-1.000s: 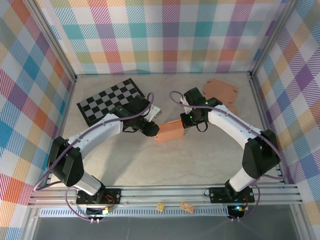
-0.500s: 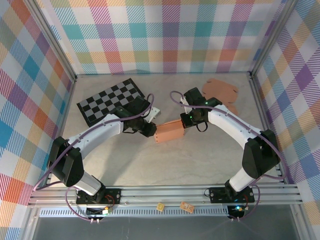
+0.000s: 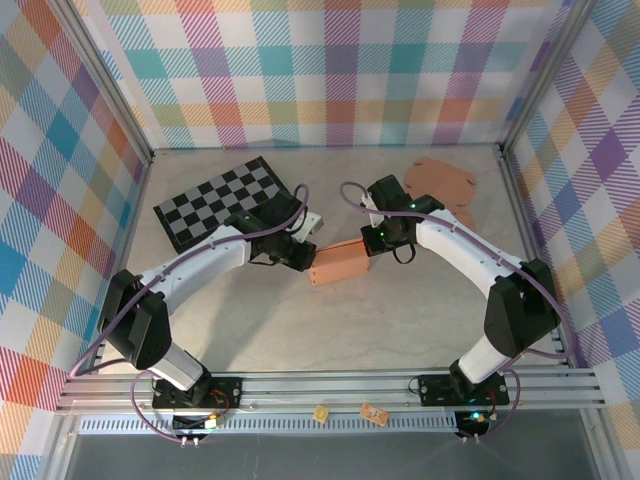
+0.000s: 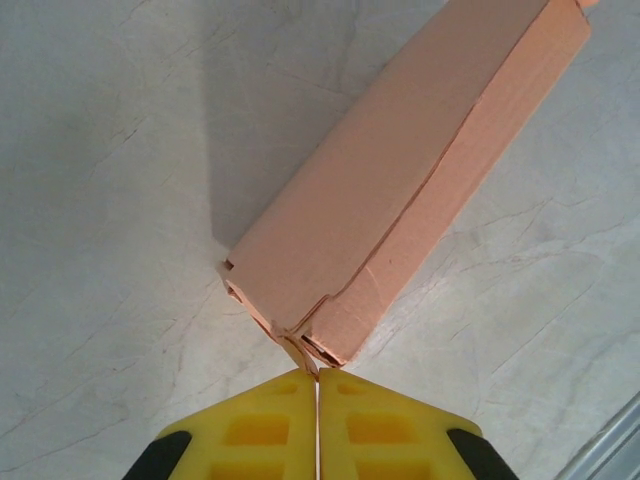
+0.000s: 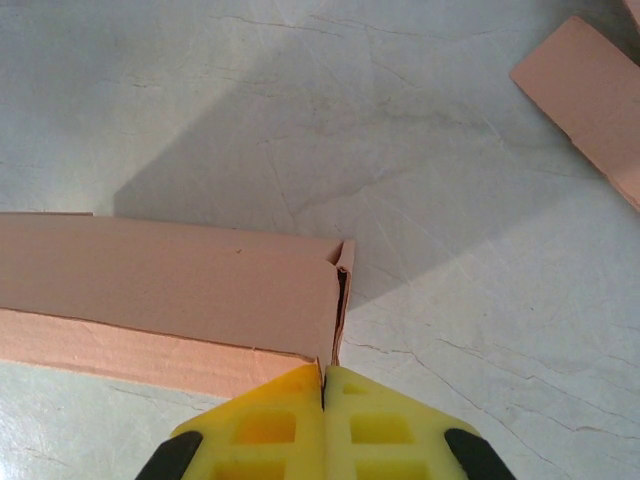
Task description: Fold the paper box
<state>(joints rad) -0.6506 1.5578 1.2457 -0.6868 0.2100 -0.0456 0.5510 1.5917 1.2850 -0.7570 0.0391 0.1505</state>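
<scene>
An orange-brown paper box (image 3: 340, 262), folded into a long closed shape, lies on the table's middle. At its left end my left gripper (image 3: 308, 260) is shut, with a small tab of the box (image 4: 400, 190) pinched at the tips of the yellow fingers (image 4: 260, 430). At the box's right end sits my right gripper (image 3: 371, 243), also shut. The thin edge of the end flap of the box (image 5: 170, 290) runs into the seam of the right gripper (image 5: 325, 375).
A black-and-white checkered mat (image 3: 215, 200) lies at the back left. Flat orange cardboard cutouts (image 3: 445, 180) rest at the back right, one corner of them (image 5: 590, 90) in the right wrist view. Metal frame posts and plaid walls ring the table.
My left wrist has stayed at the box's left end. The box and the right arm have hardly moved.
</scene>
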